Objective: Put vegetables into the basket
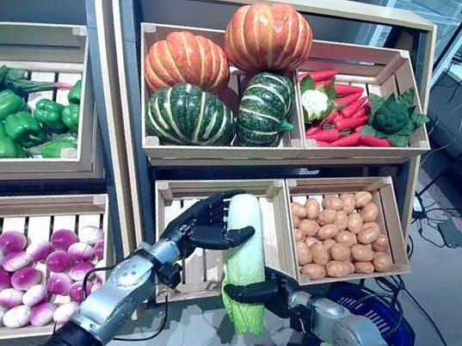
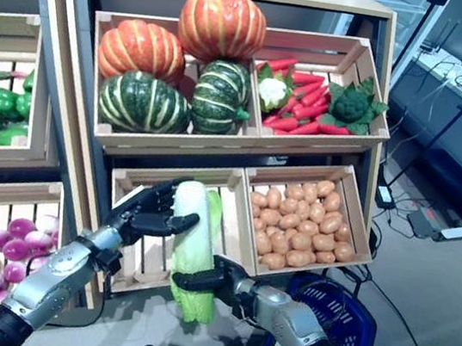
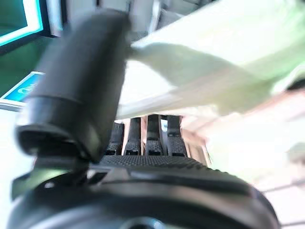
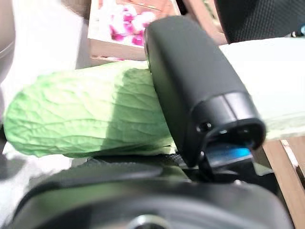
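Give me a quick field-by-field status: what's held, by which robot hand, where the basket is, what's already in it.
held item: napa cabbage, upright, leafy end down
left robot hand: letting go of the cabbage's upper white part
right robot hand: curled round the lower green part
basket: blue, on the floor at lower right, below the potato crate
basket contents: a few vegetables visible, kinds unclear
cabbage position: in front of the slatted crate, not yet over the basket

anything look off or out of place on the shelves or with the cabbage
Nothing stands out. The napa cabbage is upright, gripped by the right hand; the crates look orderly.
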